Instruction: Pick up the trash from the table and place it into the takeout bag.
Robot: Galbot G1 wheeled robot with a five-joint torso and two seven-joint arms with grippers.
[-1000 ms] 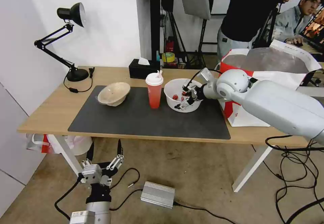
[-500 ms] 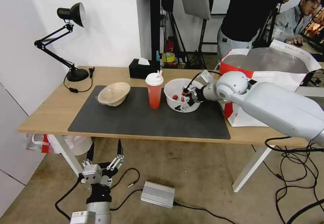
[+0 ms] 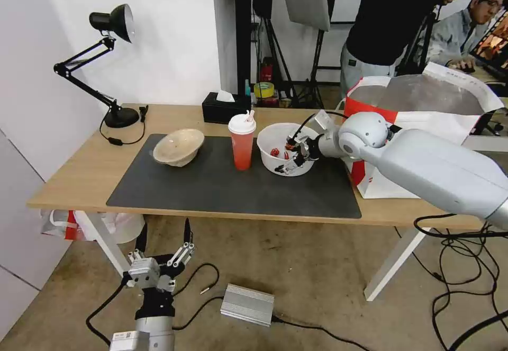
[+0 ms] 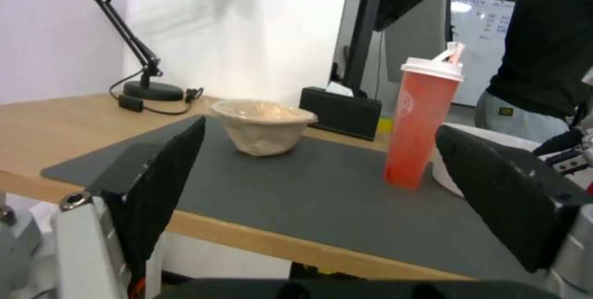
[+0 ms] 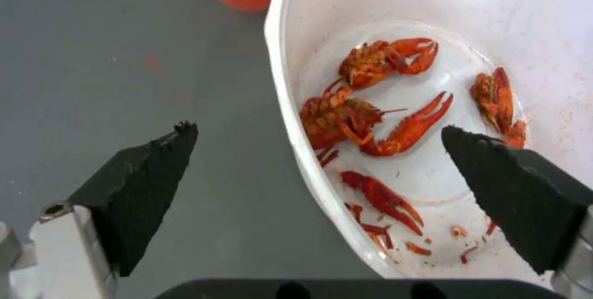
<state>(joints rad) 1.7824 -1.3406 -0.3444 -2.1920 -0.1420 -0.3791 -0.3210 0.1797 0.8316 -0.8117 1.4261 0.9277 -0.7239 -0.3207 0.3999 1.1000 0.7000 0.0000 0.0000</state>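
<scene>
The right claw (image 3: 292, 156) is spread wide at the near rim of the white bowl (image 3: 275, 138), 1 finger (image 5: 516, 187) over the inside and the other (image 5: 139, 176) outside above the grey mat (image 3: 211, 187), with nothing yet pinched between them. Red crayfish shells (image 5: 364, 118) lie on the bowl's floor. The bowl sits on the mat at the desk's (image 3: 74, 173) right half, just beside the red drink cup (image 3: 242, 142) with its white lid, which stands upright. The beige pulp bowl (image 3: 179, 146) rests farther left on the mat, upright. The takeout bag (image 3: 423, 123) stands open on the desk's right end, its silvery lining showing. The left claw (image 3: 161, 253) is held level in front of the desk, above the height of its top, fingers apart and holding nothing.
</scene>
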